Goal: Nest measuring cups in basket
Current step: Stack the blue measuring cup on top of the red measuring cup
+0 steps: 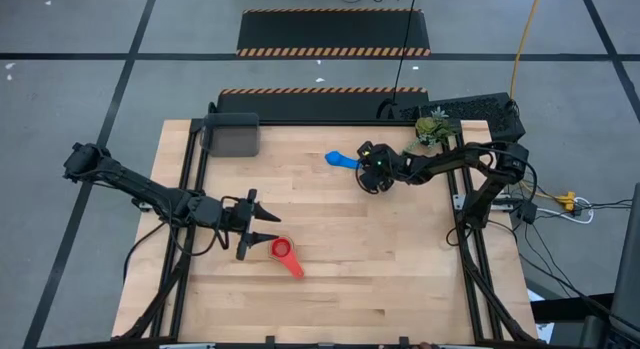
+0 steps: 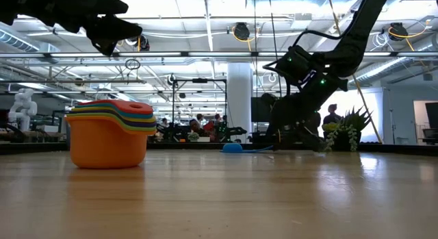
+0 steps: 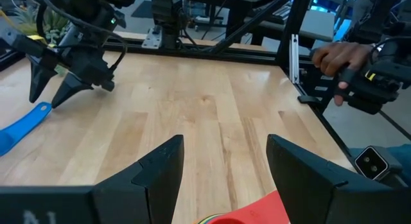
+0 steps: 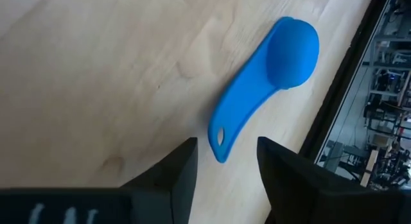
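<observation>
Blue cup (image 4: pixel 263 89) lies upside down on the wood near the table's far edge, its handle end pointing between the right gripper's (image 4: pixel 226 161) fingers, which hang just above it, parted and empty. The main risk, as I judge it, is a poor pinch: the handle is thin and flat against the boards, so the fingers could scrape the wood, skid off the tip, or flick the cup toward the nearby edge rail. A grab by the very tip could also let the cup swing and drop.

The left gripper (image 1: pixel 258 226) hovers over the nested stack (image 2: pixel 109 133), red on top, fingers parted, holding nothing. A careless descent there could tip the stack. The basket (image 1: pixel 231 135) sits at the far left corner, well apart from both.

The table (image 1: pixel 380 259) is pale butcher-block wood in a black frame. Beyond it, a bright workshop with benches, overhead lights, a plant (image 2: pixel 345 126), and a person's hand (image 3: pixel 340 57) at the table's side.
</observation>
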Robot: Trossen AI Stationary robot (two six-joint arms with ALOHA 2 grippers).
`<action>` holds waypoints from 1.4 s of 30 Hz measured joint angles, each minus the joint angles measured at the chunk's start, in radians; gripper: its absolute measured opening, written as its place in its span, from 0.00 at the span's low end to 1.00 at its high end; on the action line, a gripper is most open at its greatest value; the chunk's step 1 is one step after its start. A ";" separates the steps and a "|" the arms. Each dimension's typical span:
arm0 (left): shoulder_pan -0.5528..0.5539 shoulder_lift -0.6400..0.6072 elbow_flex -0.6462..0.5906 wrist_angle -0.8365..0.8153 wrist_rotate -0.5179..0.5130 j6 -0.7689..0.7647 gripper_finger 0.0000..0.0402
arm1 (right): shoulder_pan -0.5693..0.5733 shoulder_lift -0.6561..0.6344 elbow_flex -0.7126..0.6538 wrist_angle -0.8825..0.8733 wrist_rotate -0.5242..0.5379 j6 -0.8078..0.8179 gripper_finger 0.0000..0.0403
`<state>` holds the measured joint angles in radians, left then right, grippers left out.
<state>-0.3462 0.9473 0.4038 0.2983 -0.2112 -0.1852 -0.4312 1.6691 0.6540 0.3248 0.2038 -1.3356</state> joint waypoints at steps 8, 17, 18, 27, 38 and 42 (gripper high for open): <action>0.000 0.000 0.000 0.021 0.000 0.000 0.56 | -0.014 0.002 0.000 0.000 -0.039 -0.016 0.27; 0.000 0.000 0.000 0.022 0.000 0.001 0.56 | -0.015 0.063 0.003 0.061 -0.048 -0.048 0.18; 0.000 0.000 0.000 0.021 0.000 0.001 0.56 | -0.015 0.071 0.003 0.074 -0.048 -0.050 0.17; 0.000 0.000 0.000 0.021 0.000 0.008 0.56 | -0.014 0.090 0.002 0.141 -0.021 -0.044 0.01; 0.000 0.000 0.000 0.021 0.000 0.007 0.56 | 0.068 0.075 -0.003 0.206 0.011 0.074 0.00; 0.000 0.000 0.000 0.021 0.000 0.007 0.56 | 0.120 0.030 -0.003 0.218 0.072 0.138 0.00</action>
<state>-0.3462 0.9473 0.4038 0.3189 -0.2115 -0.1780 -0.3116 1.6993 0.6507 0.5428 0.2759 -1.1972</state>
